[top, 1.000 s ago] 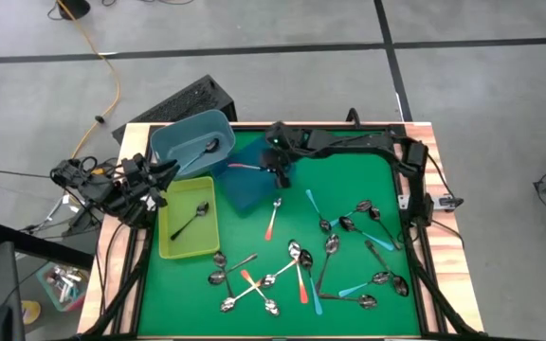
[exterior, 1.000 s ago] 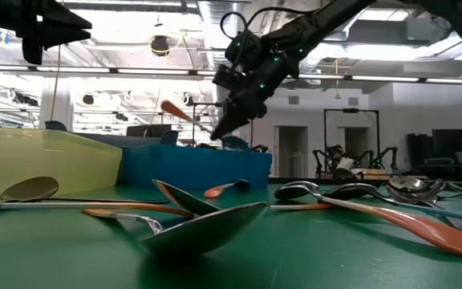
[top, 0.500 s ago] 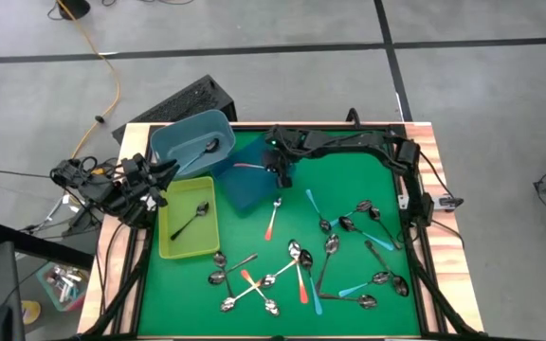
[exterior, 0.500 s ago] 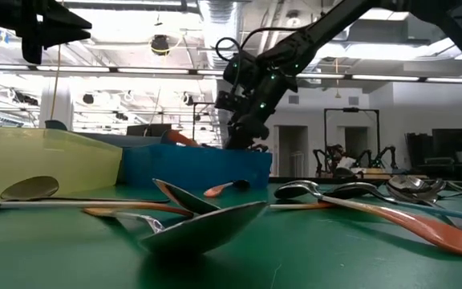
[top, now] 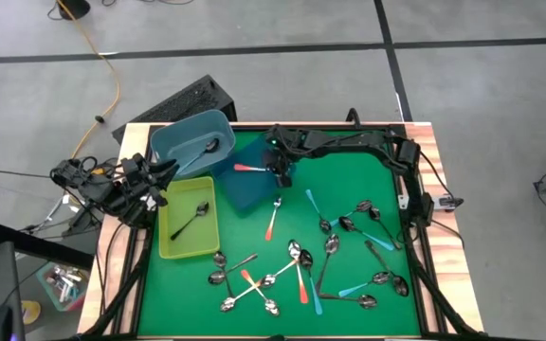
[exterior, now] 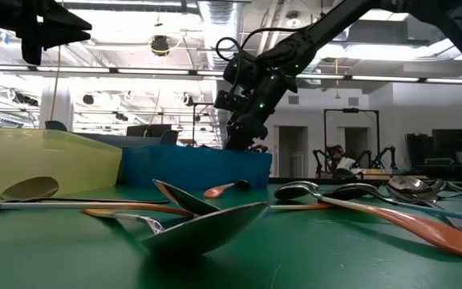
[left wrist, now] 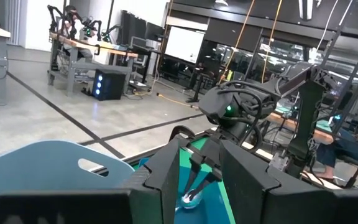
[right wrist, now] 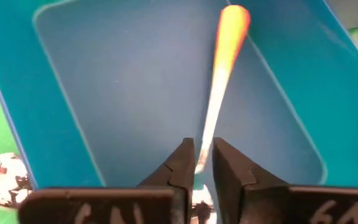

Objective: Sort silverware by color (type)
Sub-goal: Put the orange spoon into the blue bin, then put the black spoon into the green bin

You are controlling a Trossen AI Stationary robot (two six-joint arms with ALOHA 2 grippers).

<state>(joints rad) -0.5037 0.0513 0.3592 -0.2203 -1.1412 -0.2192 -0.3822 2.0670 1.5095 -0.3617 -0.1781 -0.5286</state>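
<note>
Overhead, the green worktop carries three bins at its far left: a dark blue tray, a yellow tray and a pale teal tub. Scattered spoons cover the near half. The right claw sits over the dark blue tray, fingers slightly apart around an orange-handled spoon. The left claw waits by the tub, fingers parted.

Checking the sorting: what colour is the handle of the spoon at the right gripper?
Orange-red handle, clearest in the right wrist view.
</note>
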